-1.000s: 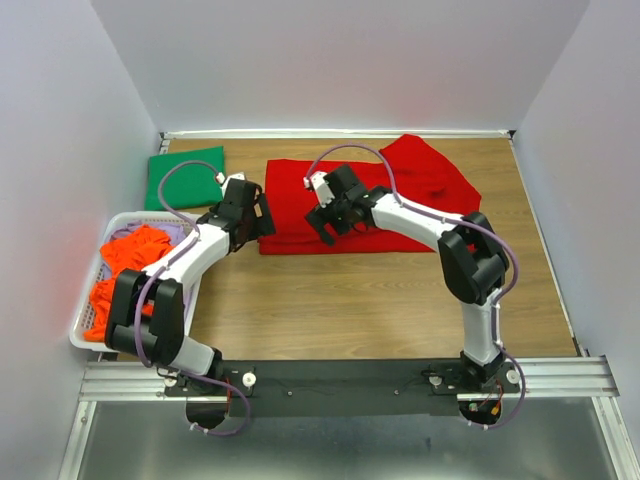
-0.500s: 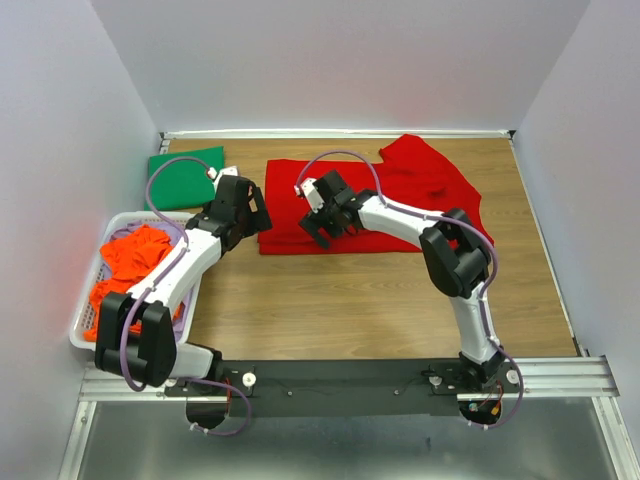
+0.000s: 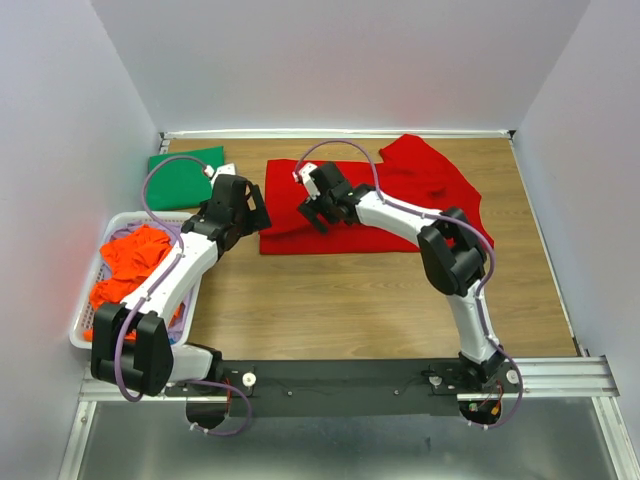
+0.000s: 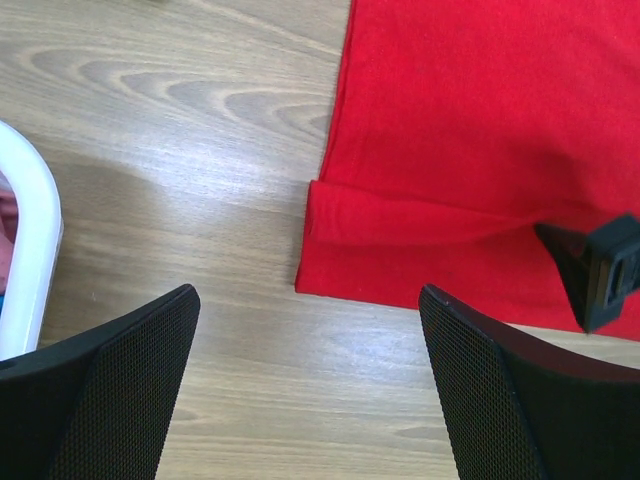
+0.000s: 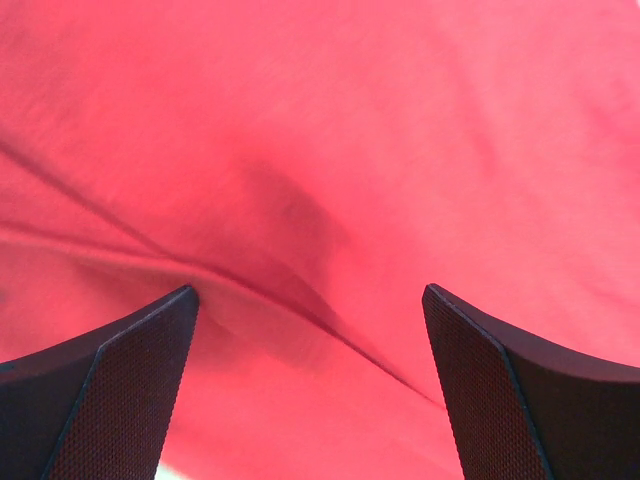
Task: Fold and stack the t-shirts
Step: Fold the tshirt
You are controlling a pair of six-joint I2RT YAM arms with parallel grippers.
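Observation:
A bright red t-shirt [image 3: 400, 195] lies spread across the back middle of the table, its near edge folded over into a band [image 4: 420, 225]. My left gripper [image 3: 260, 215] hangs open over bare wood at the shirt's near left corner [image 4: 308, 295], with nothing between its fingers. My right gripper [image 3: 312, 210] hovers open over the left part of the red shirt, and creased red cloth [image 5: 320, 150] fills its view under the jaws [image 5: 310, 295]. A folded dark green t-shirt [image 3: 185, 180] rests at the back left. Orange t-shirts [image 3: 125, 265] fill the basket.
The white slatted basket [image 3: 85, 335] stands at the left edge, its rim [image 4: 30, 240] close to my left gripper. One right-gripper finger [image 4: 600, 270] shows in the left wrist view. White walls close in the back and both sides.
My right gripper has slid a little back over the red shirt. My left gripper has risen a little by the shirt's left corner. Both stayed open.

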